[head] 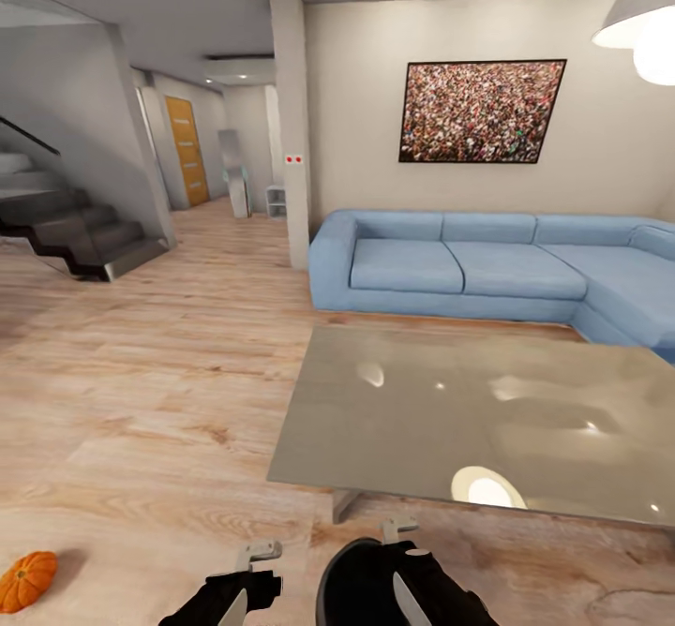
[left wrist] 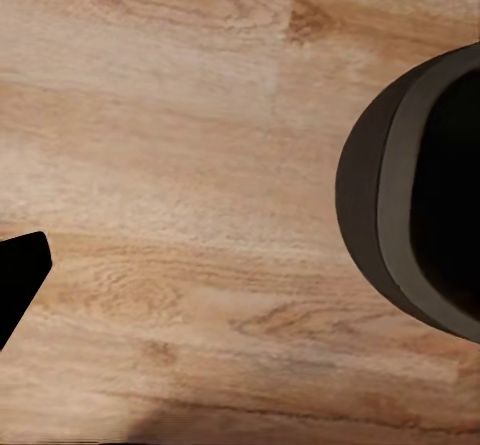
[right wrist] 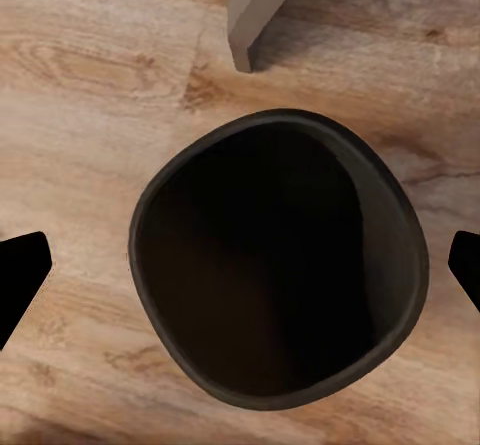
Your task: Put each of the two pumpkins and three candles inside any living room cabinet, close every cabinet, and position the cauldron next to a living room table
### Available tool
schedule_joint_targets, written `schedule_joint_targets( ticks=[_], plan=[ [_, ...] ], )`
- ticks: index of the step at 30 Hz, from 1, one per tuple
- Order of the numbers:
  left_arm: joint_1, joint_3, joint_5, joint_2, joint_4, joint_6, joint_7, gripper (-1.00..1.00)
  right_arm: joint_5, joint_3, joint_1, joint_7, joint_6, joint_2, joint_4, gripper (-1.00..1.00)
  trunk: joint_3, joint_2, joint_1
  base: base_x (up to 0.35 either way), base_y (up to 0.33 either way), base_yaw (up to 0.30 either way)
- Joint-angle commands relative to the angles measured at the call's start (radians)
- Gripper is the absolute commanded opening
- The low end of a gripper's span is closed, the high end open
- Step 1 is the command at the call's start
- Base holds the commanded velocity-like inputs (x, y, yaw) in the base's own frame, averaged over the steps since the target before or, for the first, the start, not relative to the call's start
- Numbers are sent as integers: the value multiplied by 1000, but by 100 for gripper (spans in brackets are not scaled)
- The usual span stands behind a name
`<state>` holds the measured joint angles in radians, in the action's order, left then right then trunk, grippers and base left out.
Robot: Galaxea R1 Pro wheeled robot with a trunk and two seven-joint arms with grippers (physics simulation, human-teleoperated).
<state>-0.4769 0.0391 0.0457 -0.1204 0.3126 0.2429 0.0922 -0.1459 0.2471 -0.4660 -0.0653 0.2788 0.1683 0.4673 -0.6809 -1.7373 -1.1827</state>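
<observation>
A living room is seen from the robot's head. A black cauldron (head: 375, 588) sits on the wood floor (head: 159, 373) at the near edge of the view, just in front of the near edge of a low glass-topped table (head: 487, 410). One table leg (right wrist: 255, 10) stands just beyond its rim. A blue sofa (head: 487, 265) lies beyond the table. One orange pumpkin (head: 26, 579) lies on the floor at the near left, well apart from the cauldron.

The right gripper (right wrist: 240, 265) is held above the cauldron's open mouth. Its dark fingertips (right wrist: 20, 275) are spread wide, past either side of the rim, and nothing is grasped. Of the left gripper (head: 246, 581), beside the cauldron on its left, a single dark fingertip (left wrist: 18, 280) is seen over bare floor, so its opening cannot be told; nothing is seen in it.

The cauldron is judged already next to the table, so this step looks all but finished. If it is to be shifted closer, the rim should be pinched on one wall rather than spanned whole, and the pot lowered level. The table leg should be kept clear. The pumpkin is judged still to be collected.
</observation>
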Motion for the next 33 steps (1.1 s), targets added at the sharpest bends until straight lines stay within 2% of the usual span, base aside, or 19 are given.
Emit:
schedule_joint_targets(
  ticks=[1, 33],
  plan=[
    [0, 4, 5, -1, 2, 6, 3, 100, -10, 7, 0, -7, 5, -1, 2, 100, 2, 7, 4, 0, 0, 292],
    [0, 4, 5, -1, 2, 6, 3, 100, -9, 7, 0, -8, 5, 0, 2, 100, 103, 231, 127, 0, 0, 292]
  ],
)
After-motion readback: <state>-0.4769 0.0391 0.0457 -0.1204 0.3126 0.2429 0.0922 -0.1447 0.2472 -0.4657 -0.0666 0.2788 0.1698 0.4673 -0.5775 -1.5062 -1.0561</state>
